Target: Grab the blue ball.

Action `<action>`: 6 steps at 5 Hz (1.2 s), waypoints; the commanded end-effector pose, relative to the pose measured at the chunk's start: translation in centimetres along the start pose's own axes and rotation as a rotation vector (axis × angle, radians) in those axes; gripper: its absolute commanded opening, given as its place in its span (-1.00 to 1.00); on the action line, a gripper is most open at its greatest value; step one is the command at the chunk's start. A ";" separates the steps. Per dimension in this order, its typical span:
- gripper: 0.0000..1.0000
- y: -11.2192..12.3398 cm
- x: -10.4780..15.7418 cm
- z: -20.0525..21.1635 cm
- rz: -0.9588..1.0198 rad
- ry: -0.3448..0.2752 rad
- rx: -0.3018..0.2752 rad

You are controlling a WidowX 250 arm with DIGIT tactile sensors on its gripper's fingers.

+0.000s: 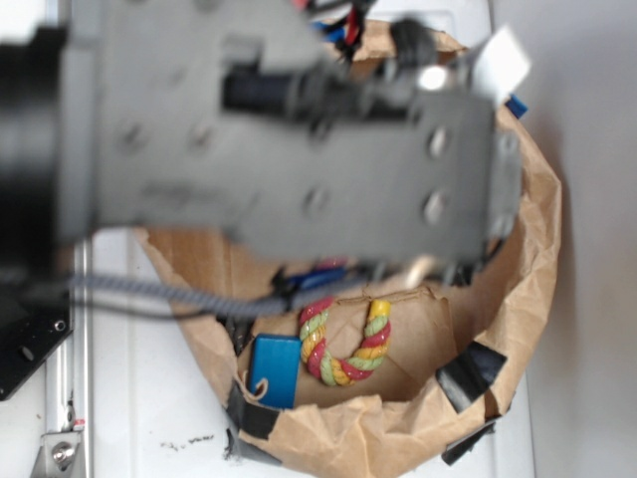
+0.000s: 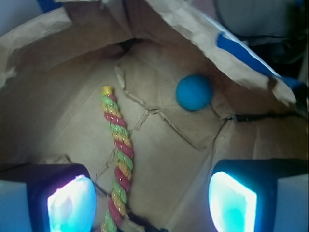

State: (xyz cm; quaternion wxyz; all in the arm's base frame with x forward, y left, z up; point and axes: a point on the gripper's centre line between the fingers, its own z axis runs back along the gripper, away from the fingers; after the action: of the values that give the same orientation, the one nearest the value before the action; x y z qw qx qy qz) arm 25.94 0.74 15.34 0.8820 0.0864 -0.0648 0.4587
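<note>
The blue ball point(image 2: 194, 92) sits on the floor of the paper bag point(image 2: 58, 43), right by the bag's wall. The fingers point(image 2: 72, 203) are spread wide apart and hold nothing. They hang over the bag floor, and the ball is well apart from them. The striped rope point(image 2: 118, 159) lies near one finger. The ball is round, so a bump could make it roll away. The fingers could also catch the bag wall or pinch the rope.
</note>
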 end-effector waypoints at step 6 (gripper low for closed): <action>1.00 2.6 0.7 -2.5 0.396 0.045 -0.019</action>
State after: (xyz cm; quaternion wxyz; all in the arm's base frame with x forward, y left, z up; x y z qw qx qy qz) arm 23.53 2.51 12.08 0.7825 0.0645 -0.0483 0.6174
